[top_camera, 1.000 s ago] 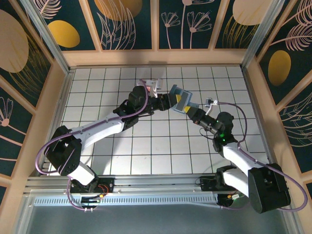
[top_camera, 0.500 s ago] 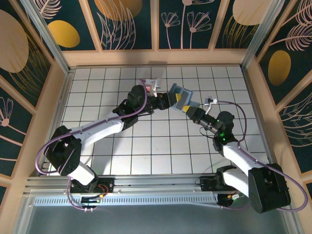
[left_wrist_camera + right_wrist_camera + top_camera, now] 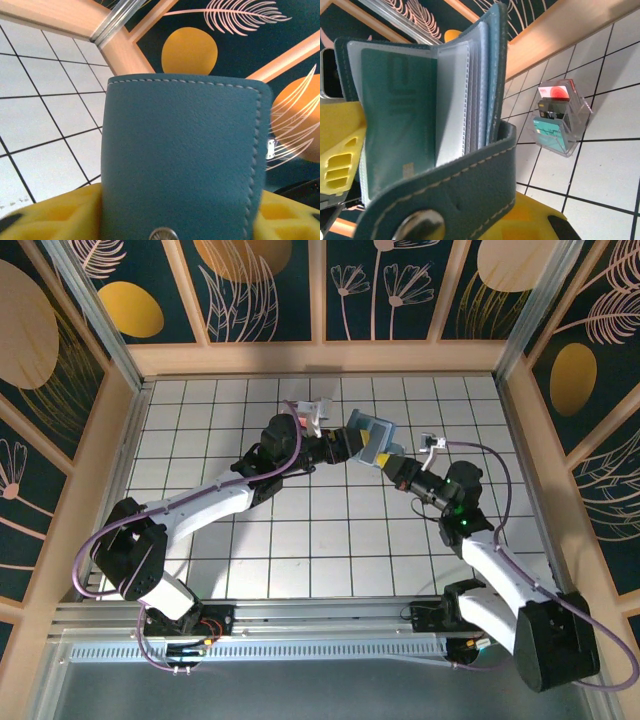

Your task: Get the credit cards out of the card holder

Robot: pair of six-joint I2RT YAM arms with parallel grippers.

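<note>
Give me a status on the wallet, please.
Right gripper shut on the wallet flap, wallet open in mid-air. Left gripper around its other half, grip unclear. Teal card in its sleeve. Clear box on table, apart.

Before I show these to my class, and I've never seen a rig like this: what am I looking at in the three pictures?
Two robot arms are bolted at the near edge of a tiled table. One picture looks down from above and behind them; the other two come from a camera on each wrist. Raised between the arms is an open blue-teal card holder. The right gripper is shut on it, near its snap strap. The left gripper has yellow fingers on either side of it; whether they pinch, I cannot tell. The right wrist view shows a green card in a clear sleeve. On the table lies a clear plastic box with coloured cards inside.
</note>
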